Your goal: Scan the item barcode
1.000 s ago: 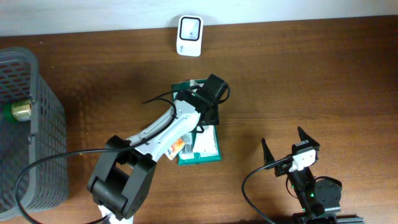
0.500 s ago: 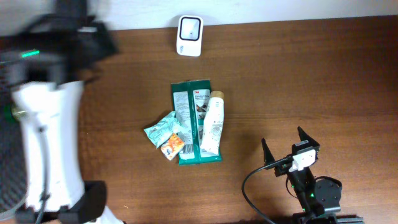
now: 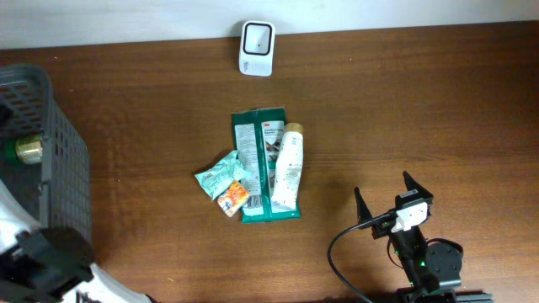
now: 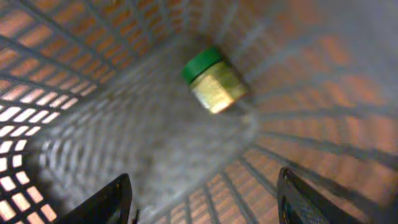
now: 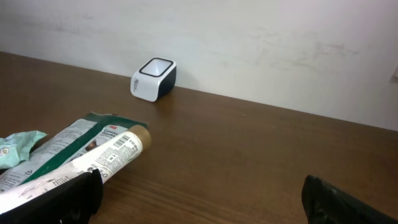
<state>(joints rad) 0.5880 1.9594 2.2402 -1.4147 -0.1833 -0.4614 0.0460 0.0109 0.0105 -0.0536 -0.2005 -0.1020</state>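
The white barcode scanner [image 3: 256, 37] stands at the table's far edge; the right wrist view has the scanner [image 5: 153, 79] by the wall. A small gold item with a green cap [image 3: 25, 149] lies in the grey mesh basket [image 3: 59, 160]. The left wrist view looks down on this gold item [image 4: 214, 81] from inside the basket. My left gripper [image 4: 202, 202] is open above the basket floor, with nothing between its fingers [image 4: 109, 202]. My right gripper [image 3: 383, 200] rests open near the front right, holding nothing.
A pile lies mid-table: a green packet [image 3: 257, 160], a white tube [image 3: 289, 164], a teal sachet [image 3: 221, 174] and a small orange packet [image 3: 235, 197]. The tube [image 5: 93, 163] lies well to the left of the right gripper. My left arm [image 3: 42, 261] is a blur at the front left.
My left arm has swung from over the mid-table pile to the left and into the basket, uncovering the pile. Its jaws have narrowed slightly. The right arm has not moved.
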